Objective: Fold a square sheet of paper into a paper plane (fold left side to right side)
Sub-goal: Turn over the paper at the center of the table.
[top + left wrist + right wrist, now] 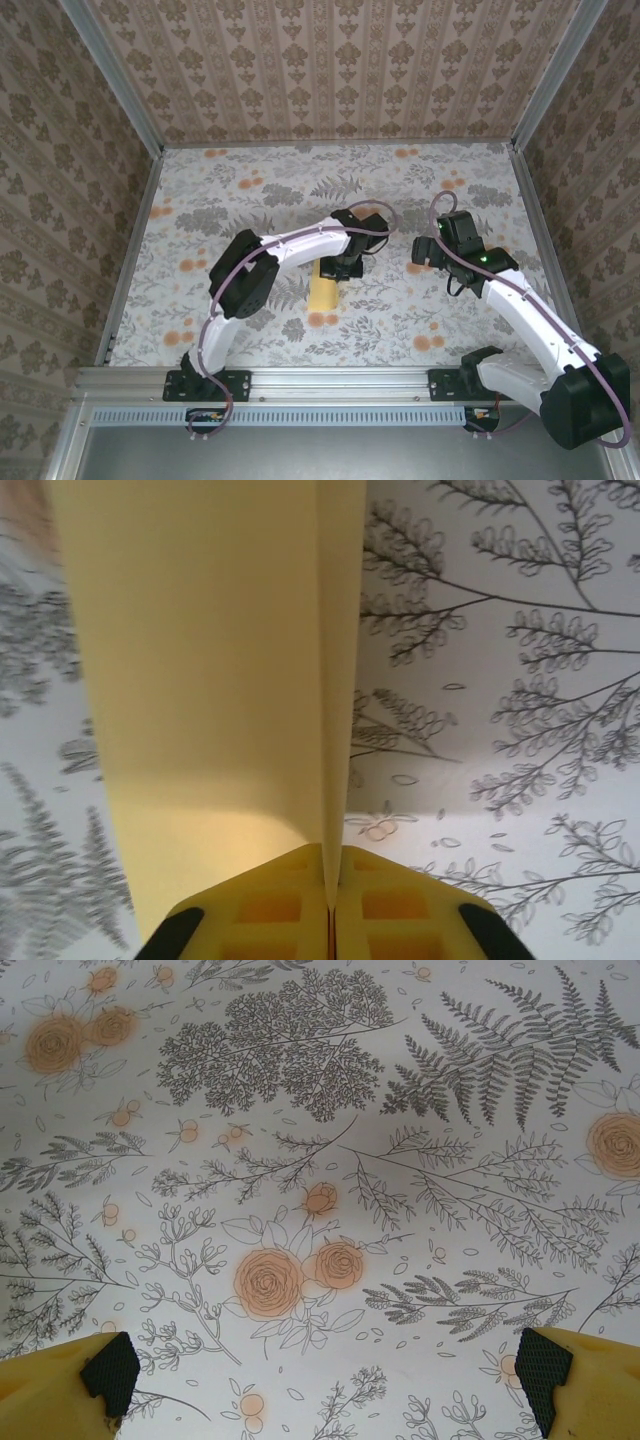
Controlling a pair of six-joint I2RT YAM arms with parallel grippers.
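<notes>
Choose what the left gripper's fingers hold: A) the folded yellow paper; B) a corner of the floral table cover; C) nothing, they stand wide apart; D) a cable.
A: in the left wrist view the left gripper has its fingers pressed together on the folded yellow paper, whose raised edge runs into the seam between them.

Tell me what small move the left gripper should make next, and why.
Probably slide the left gripper along the crease to sharpen it: its jaws look shut on the folded yellow paper, and the fold runs straight ahead from them.
</notes>
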